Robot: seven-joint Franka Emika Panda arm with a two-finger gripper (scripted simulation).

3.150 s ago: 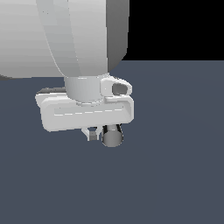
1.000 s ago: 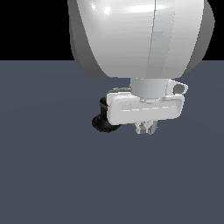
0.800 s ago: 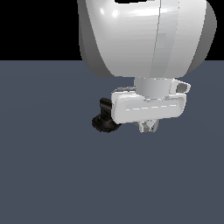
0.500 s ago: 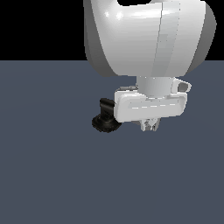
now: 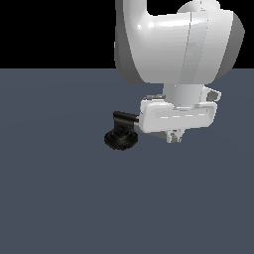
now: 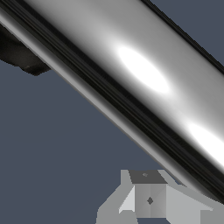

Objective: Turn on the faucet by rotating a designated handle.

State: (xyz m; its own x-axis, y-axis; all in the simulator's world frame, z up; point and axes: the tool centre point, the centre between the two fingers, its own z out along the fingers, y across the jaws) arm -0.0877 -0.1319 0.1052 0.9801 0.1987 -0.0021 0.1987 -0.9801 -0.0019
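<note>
The faucet stands on the floor in the exterior view, with its black ribbed base [image 5: 120,140] and a black elbow [image 5: 122,118] on top. The handle runs from the elbow toward the exterior view's right, and only a short stub [image 5: 135,120] shows before my white hand covers it. In the wrist view the handle [image 6: 144,78] is a shiny grey bar that crosses the frame very close. My gripper [image 5: 175,137] sits at the handle's far end. Its fingers [image 6: 148,199] look pressed together beside the bar, not around it.
The large white arm [image 5: 173,44] hangs over the faucet and hides what lies behind it. A flat dark grey floor [image 5: 59,198] stretches all around, with a black background above it.
My hand and arm have shifted a little toward the exterior view's right. More of the black elbow shows now. The faucet base has stayed in place.
</note>
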